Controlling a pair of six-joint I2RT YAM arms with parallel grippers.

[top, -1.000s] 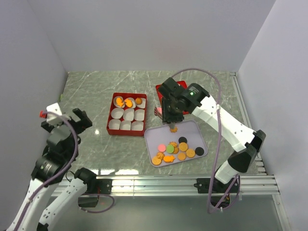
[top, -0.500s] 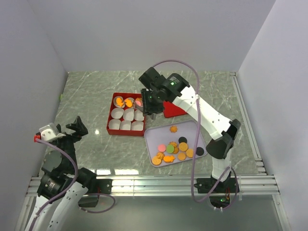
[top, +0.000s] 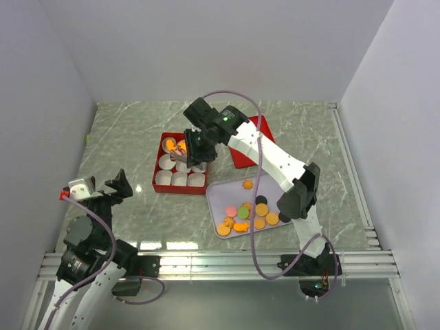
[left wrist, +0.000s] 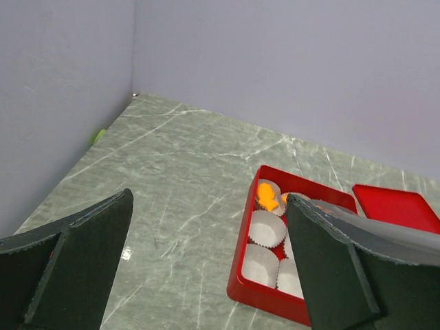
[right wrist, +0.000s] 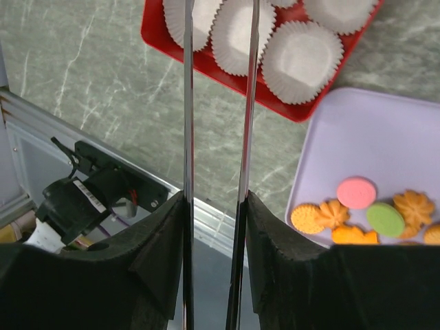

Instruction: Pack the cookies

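Several cookies [top: 244, 216], mostly orange with pink, green and black ones, lie on a lilac tray [top: 275, 189]. In the right wrist view the pink cookie [right wrist: 357, 192] and its neighbours sit on the tray [right wrist: 385, 130]. A red box [top: 155, 172] holds white paper cups, and the back cups hold orange cookies [top: 170, 144] [left wrist: 266, 196]. My right gripper [top: 194, 146] [right wrist: 215, 199] hangs over the box, shut on metal tongs [right wrist: 188, 103]. The tongs' tips are hidden. My left gripper [top: 96, 189] [left wrist: 206, 261] stands open left of the box [left wrist: 268, 295], holding nothing.
A red lid [top: 251, 141] lies behind the tray, right of the box. An aluminium rail [top: 220, 261] runs along the near table edge with the arm bases on it. Grey walls close in the left, back and right sides.
My right arm has swung left with the tongs, from above the lilac tray to over the red box. My left arm has sunk lower and shifted slightly, still open.
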